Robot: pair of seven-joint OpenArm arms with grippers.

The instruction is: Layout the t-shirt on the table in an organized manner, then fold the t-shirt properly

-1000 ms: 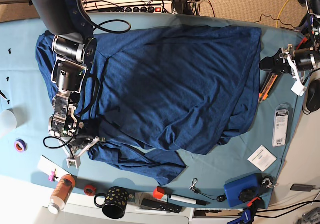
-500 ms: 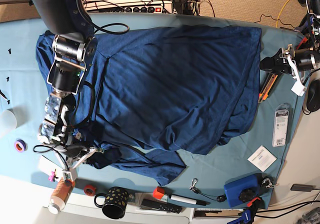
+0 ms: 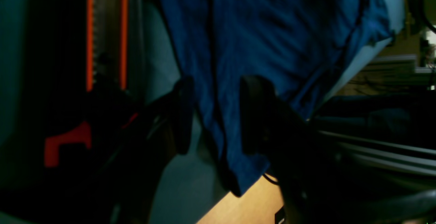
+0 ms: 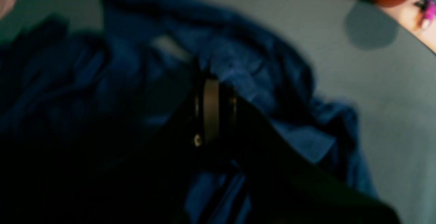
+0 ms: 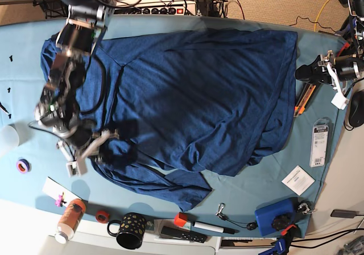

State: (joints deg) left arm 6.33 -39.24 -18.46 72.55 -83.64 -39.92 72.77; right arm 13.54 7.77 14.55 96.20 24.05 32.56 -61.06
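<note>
Clamped tight, the right gripper (image 4: 214,81) pinches a bunched fold of the t-shirt (image 5: 199,95) at the lower left of the base view, its jaws pressed together on the navy cloth. Near the bottom edge sit a black mug (image 5: 129,230) and an orange bottle (image 5: 70,219). Across the middle the t-shirt lies spread over the table (image 5: 23,56), rumpled along its lower hem. At the far right edge the left gripper (image 3: 213,115) stands released, jaws parted, and the wrist view shows the shirt's corner between them.
</note>
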